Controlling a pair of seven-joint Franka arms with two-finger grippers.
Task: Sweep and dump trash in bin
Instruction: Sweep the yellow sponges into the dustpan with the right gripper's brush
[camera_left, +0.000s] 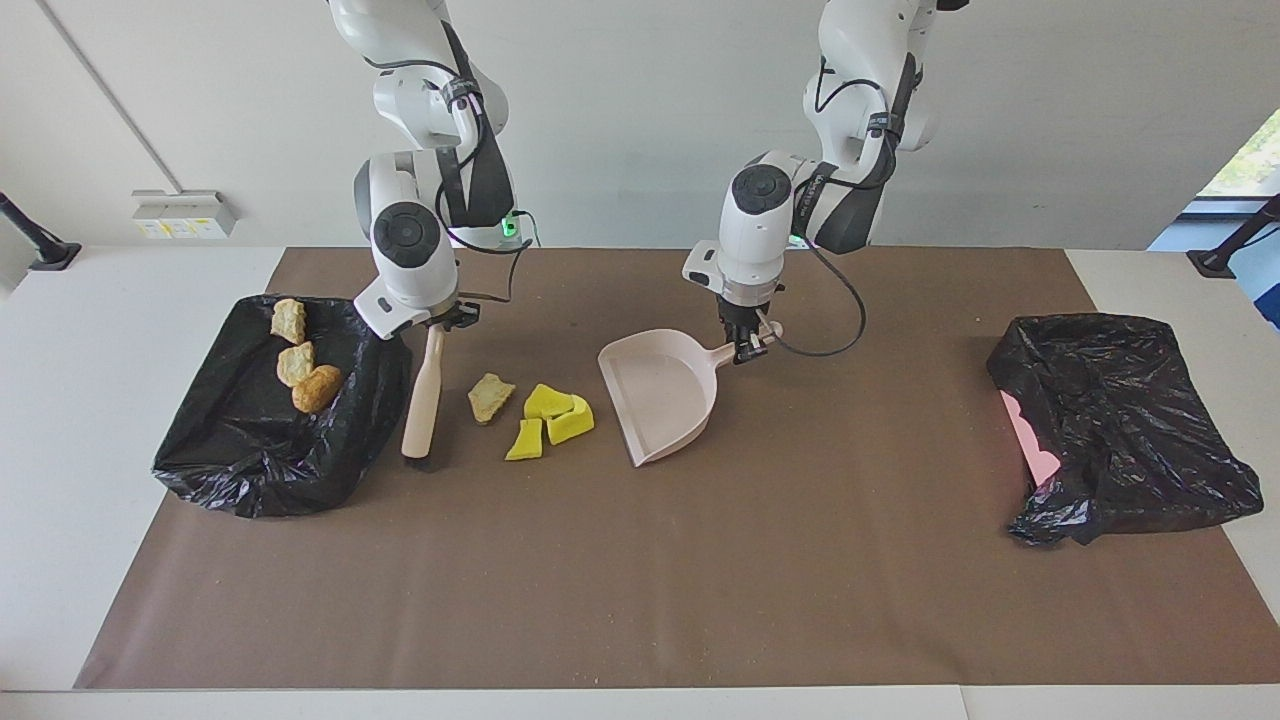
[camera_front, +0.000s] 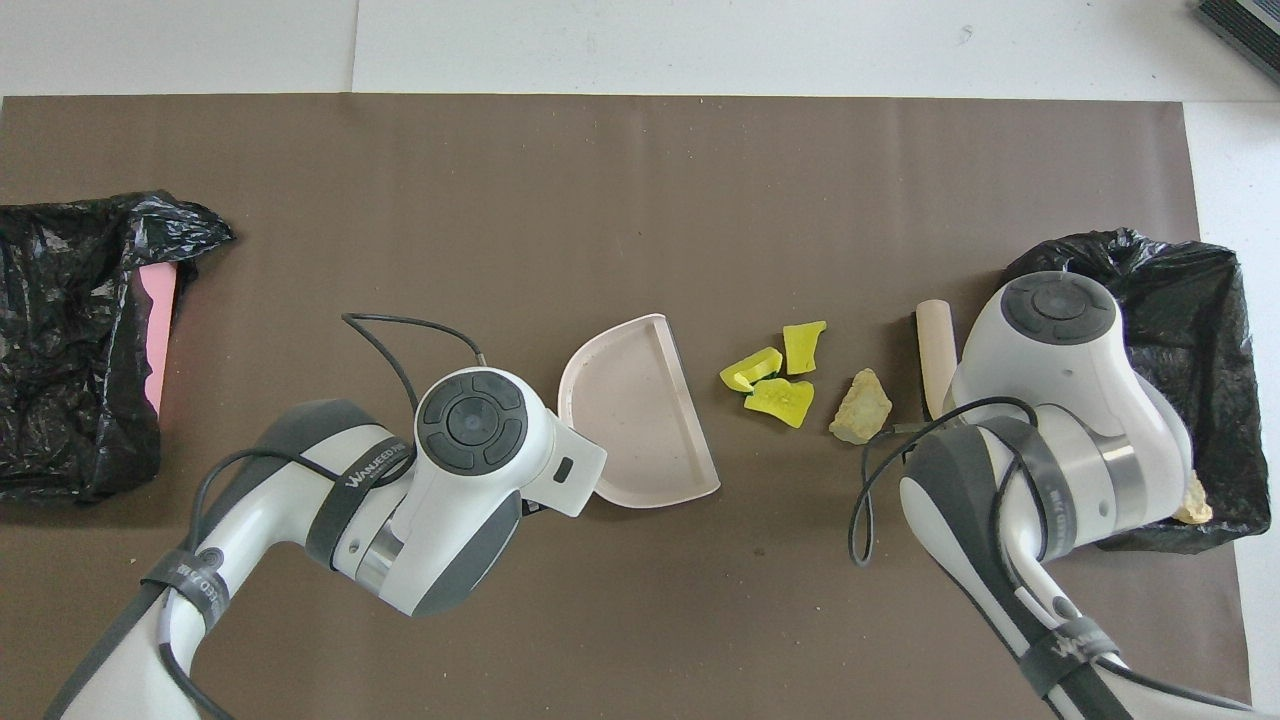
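Note:
The trash lies on the brown mat: a golden-brown chunk (camera_left: 490, 397) (camera_front: 860, 406) and three yellow scraps (camera_left: 550, 413) (camera_front: 775, 378) beside it. My right gripper (camera_left: 445, 318) is shut on the handle of the beige brush (camera_left: 424, 392) (camera_front: 936, 345), which slants down between the trash and the black-lined bin (camera_left: 200, 455) (camera_front: 1205, 300). My left gripper (camera_left: 745, 345) is shut on the handle of the pink dustpan (camera_left: 662, 392) (camera_front: 635, 410); its open lip faces the yellow scraps a short way off. In the overhead view the wrists hide both grippers.
Three bread chunks (camera_left: 300, 360) lie in the bin at the right arm's end. A second black bag (camera_left: 1120, 420) (camera_front: 70, 340) with something pink showing sits at the left arm's end. Fine crumbs dot the mat.

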